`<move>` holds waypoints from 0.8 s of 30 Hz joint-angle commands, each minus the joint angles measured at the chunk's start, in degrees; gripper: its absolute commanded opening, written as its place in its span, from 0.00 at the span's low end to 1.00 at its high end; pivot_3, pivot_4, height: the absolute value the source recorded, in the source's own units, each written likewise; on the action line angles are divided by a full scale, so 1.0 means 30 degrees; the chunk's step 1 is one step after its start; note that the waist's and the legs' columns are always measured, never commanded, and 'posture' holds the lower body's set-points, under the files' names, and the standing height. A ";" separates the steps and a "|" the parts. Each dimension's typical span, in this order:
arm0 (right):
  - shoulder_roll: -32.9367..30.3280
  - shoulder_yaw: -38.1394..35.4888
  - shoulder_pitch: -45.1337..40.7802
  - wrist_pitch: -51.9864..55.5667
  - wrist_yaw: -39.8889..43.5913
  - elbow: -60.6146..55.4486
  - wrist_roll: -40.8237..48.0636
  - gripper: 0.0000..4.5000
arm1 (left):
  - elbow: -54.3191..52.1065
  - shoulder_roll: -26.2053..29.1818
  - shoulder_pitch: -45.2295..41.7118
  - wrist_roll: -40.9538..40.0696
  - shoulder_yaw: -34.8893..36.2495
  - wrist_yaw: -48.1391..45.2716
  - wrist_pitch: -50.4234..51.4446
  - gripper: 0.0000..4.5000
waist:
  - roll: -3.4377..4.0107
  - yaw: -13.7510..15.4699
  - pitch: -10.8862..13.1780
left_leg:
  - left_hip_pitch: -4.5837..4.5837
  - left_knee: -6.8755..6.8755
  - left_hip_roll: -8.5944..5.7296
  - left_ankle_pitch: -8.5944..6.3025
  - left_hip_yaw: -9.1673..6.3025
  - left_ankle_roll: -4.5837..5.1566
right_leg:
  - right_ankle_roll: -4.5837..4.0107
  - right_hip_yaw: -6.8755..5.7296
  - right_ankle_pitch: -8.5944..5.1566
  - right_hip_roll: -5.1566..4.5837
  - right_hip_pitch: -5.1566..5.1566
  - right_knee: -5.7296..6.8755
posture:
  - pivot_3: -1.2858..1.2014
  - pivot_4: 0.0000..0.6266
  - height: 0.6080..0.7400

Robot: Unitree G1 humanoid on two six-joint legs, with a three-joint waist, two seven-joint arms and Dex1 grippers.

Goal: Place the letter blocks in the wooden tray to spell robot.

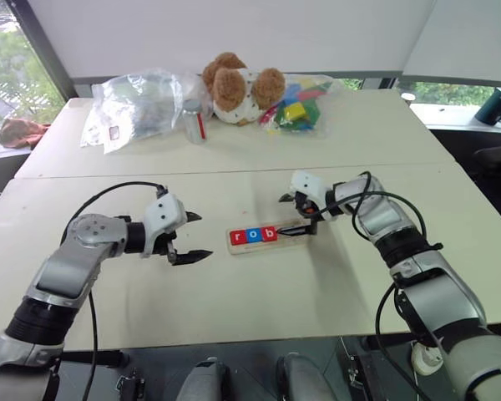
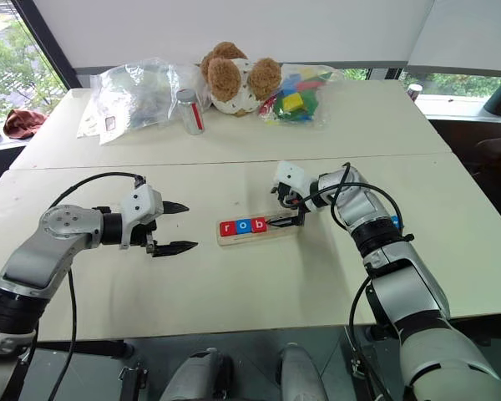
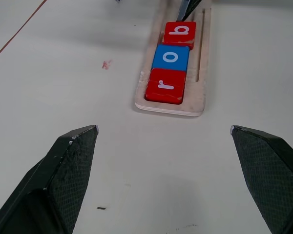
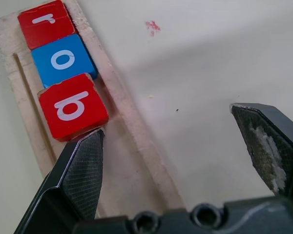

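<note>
The wooden tray [image 1: 267,246] lies mid-table between my arms. Three letter blocks sit in its left part: red r [image 1: 238,237], blue o [image 1: 253,236] and red b [image 4: 73,106]; the b sits slightly askew against the o. My right gripper [image 1: 291,215] is open over the tray's bare right end. One of its fingertips [image 4: 83,165] rests in the tray right at the b block's free edge, and the other hangs over the table beyond the tray. My left gripper [image 1: 195,236] is open and holds nothing. It hovers left of the tray and points at it [image 3: 201,73].
At the table's far side are a teddy bear [image 1: 236,87], clear plastic bags [image 1: 134,104], a can [image 2: 189,111] and a bag of multicoloured toy blocks [image 1: 299,109]. A seam between the two tabletops [image 1: 234,172] runs across. A dark mug [image 1: 497,105] stands on the sill, far right.
</note>
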 commanded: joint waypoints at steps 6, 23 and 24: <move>-0.0940 -0.0463 -0.0262 -0.0631 0.0542 -0.1389 -0.0199 0.99 | -0.0566 0.0028 -0.0023 -0.0155 0.0304 0.0096 0.0057 1.00 | 0.0001 0.0037 0.0001 | -0.0001 0.0001 -0.0001 0.0001 0.0001 -0.0001 | 0.0000 0.0001 0.0000 -0.0002 0.0002 -0.0001 | 0.52 0.24 1.00; -0.0779 0.0086 0.2023 0.2261 0.0899 -0.6660 0.0561 0.99 | -0.0256 0.0036 -0.0184 -0.0095 0.0299 -0.0031 -0.0017 1.00 | 0.0000 0.0073 0.0001 | -0.0001 0.0011 0.0000 -0.0001 -0.0003 0.0003 | 0.0000 -0.0001 0.0000 0.0000 -0.0003 0.0029 | 0.52 0.24 1.00; -0.0701 0.0113 0.1895 0.2052 0.0765 -0.6332 0.0451 0.99 | -0.0257 0.0039 -0.0158 -0.0094 0.0306 -0.0027 -0.0022 1.00 | 0.0000 0.0073 0.0001 | 0.0000 0.0011 0.0000 -0.0001 -0.0004 0.0002 | 0.0000 -0.0002 0.0000 0.0000 -0.0003 0.0029 | 0.52 0.24 1.00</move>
